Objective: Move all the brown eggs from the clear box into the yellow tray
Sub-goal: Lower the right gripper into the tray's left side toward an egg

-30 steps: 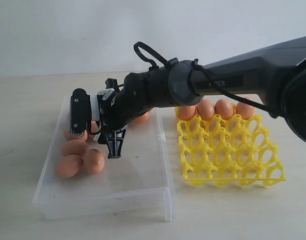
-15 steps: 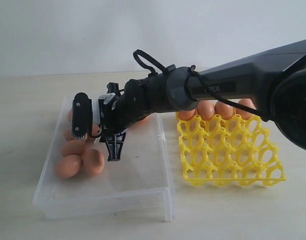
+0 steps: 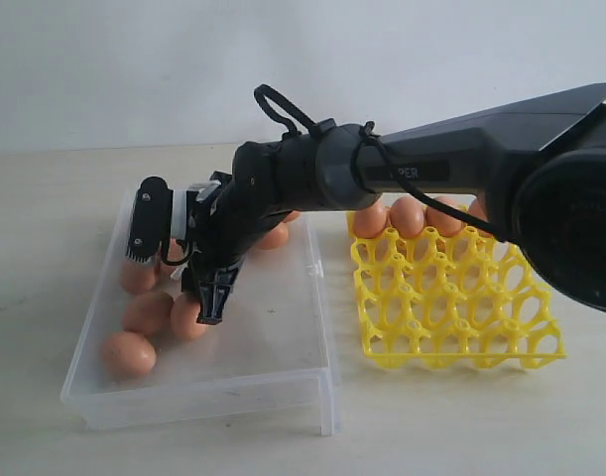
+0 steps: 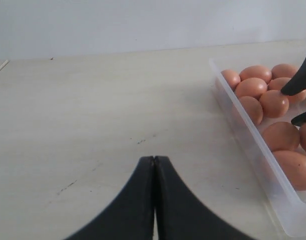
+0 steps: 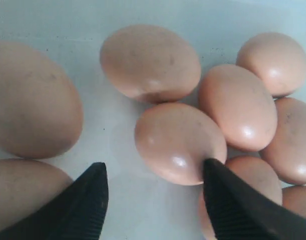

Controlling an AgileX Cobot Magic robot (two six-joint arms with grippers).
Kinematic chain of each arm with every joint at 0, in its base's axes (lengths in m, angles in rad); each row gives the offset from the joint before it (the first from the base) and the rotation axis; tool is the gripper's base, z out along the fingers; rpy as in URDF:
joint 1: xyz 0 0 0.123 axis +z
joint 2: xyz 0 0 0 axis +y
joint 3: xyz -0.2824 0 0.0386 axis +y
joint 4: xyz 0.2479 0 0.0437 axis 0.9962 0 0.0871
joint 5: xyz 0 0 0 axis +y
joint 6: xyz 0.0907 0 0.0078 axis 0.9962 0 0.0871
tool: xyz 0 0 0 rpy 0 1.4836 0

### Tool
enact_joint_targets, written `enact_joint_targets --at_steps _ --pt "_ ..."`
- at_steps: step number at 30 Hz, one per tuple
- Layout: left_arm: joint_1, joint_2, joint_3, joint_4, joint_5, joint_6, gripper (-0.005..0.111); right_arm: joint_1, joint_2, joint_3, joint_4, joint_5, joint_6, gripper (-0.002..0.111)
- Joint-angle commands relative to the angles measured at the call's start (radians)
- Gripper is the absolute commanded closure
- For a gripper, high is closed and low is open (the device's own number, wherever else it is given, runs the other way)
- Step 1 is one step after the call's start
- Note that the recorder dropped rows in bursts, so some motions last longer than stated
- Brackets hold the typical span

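The clear box (image 3: 324,337) lies on the left with several brown eggs (image 3: 129,353) in its left half. My right gripper (image 3: 176,281) reaches across into it and stands open low over the eggs. In the right wrist view the right gripper (image 5: 154,167) has one fingertip (image 5: 218,180) touching the side of an egg (image 5: 173,135), while the other finger stands apart over the box floor. The yellow tray (image 3: 451,307) on the right carries several eggs (image 3: 407,215) in its far row. My left gripper (image 4: 154,159) is shut and holds nothing, over bare table beside the box wall (image 4: 248,145).
The long black right arm (image 3: 431,169) spans from the right edge over the tray's far row to the box. The box's right half (image 3: 283,327) holds eggs only at its far end. The right gripper's fingers (image 4: 298,82) show among the eggs (image 4: 250,87) in the left wrist view.
My right gripper has shifted a little left and lower among the eggs. The front eggs have rolled apart, one toward the box's near left corner. The left arm has not visibly moved.
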Motion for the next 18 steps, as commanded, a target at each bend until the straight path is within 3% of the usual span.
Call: enact_joint_targets --at_steps 1,18 --pt "0.003 0.004 -0.005 0.003 -0.003 0.000 0.107 0.002 0.011 -0.001 0.007 -0.035 0.005 0.043" --pt "0.003 0.004 -0.005 0.003 -0.003 0.000 0.107 0.009 0.015 -0.001 0.040 -0.082 0.005 0.042"
